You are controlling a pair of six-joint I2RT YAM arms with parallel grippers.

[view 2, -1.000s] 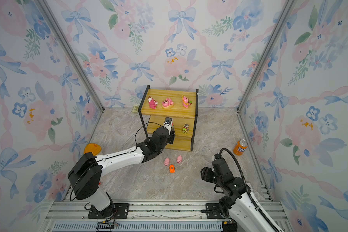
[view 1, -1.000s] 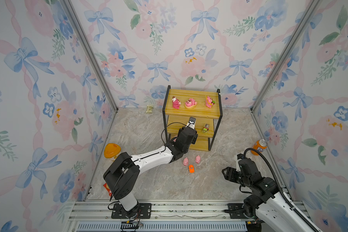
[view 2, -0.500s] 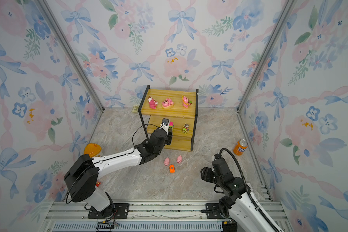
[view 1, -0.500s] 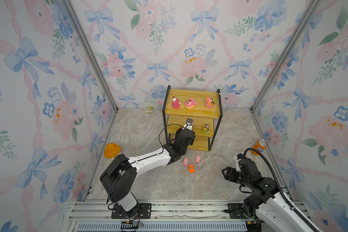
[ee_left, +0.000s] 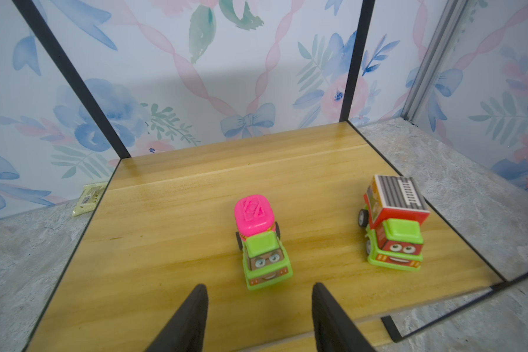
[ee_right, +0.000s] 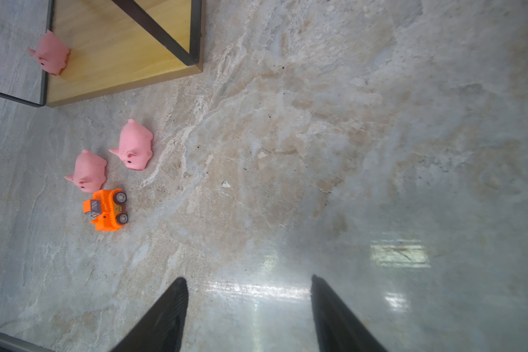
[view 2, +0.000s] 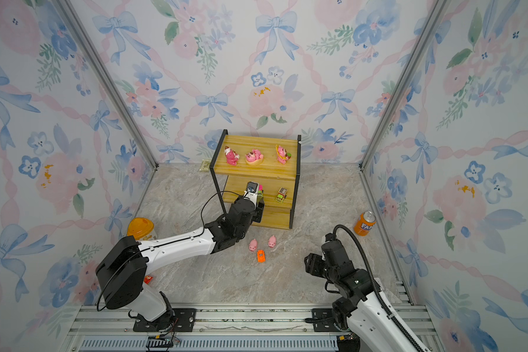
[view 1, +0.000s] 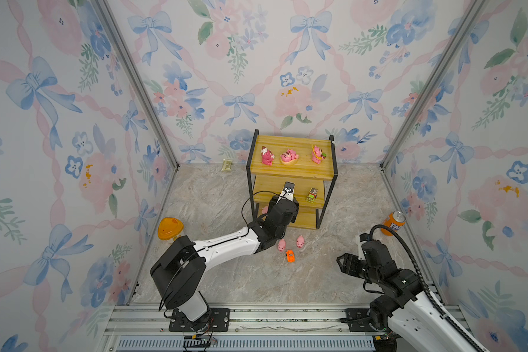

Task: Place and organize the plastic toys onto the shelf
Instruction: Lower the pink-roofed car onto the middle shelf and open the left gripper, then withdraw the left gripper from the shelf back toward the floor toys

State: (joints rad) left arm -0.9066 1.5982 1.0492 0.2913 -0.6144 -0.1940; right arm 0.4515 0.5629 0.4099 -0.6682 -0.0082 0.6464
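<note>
Left wrist view: you have the left gripper (ee_left: pixel 258 286) with its jaws spread and nothing pinched. The pink-green car (ee_left: pixel 261 243) stands just beyond the fingertips, in line with the gap, and touches neither.
Pink-green car: it is upright on the middle board of the shelf (ee_left: pixel 165 243), nose toward your gripper. It is left of the brown-green car (ee_left: pixel 393 231) and apart from it.
Top board: three bear figurines (view 1: pixel 288 156) stand in a row from left to right.
Bottom board: your right wrist view shows one pale pink pig (ee_right: pixel 51 53) at the left edge.
Floor (view 1: pixel 226 274) in front of the shelf: the left floor pig (view 1: pixel 281 244) and right floor pig (view 1: pixel 300 242) stand side by side. The orange car (view 1: pixel 290 255) is just on the near side of them.
Right gripper (ee_right: pixel 247 279): the jaws are spread and empty over bare floor at the near right, well apart from the toys.
Off-task: you can see a soda can (view 1: pixel 393 223) by the right wall, an orange-lidded tub (view 1: pixel 170 228) by the left wall, and a small packet (view 1: pixel 227 165) on the far floor left of the shelf.
</note>
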